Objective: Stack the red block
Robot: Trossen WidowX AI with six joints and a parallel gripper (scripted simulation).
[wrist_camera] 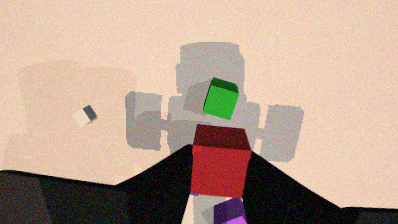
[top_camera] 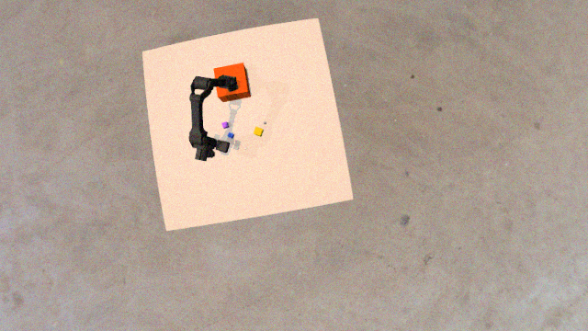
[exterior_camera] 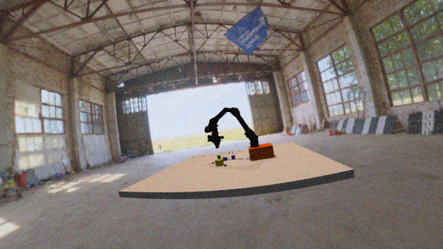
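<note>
One red block (wrist_camera: pixel 220 162) is what we see first in the wrist view, pinched tight between the two dark fingers of the gripper (wrist_camera: pixel 220 172) and carried in the air above the table (top_camera: pixel 285 184). Just under it, at the bottom edge of that view, we catch a corner of a purple cube (wrist_camera: pixel 231 212). A bit further out sits the green tower (wrist_camera: pixel 221 98), seen from above so we mostly get its top face; it stands just beyond the red block and isn't touching it, inside the arm's grey shadow. Off to the left of it we spot a tiny grey-and-white cube (wrist_camera: pixel 86 115) lying on its own.

From the exterior camera we see the arm (exterior_camera: pixel 231 119) arched high, with the gripper pointing down over the small cubes near the middle of the table. A yellow cube (exterior_camera: pixel 219 162) sits closest to the near edge there. Further back we've got the orange base box (exterior_camera: pixel 261 151) that the arm stands on, toward the far edge.

In the top view a blue cube (top_camera: pixel 231 135) lies between the purple and yellow ones.
</note>
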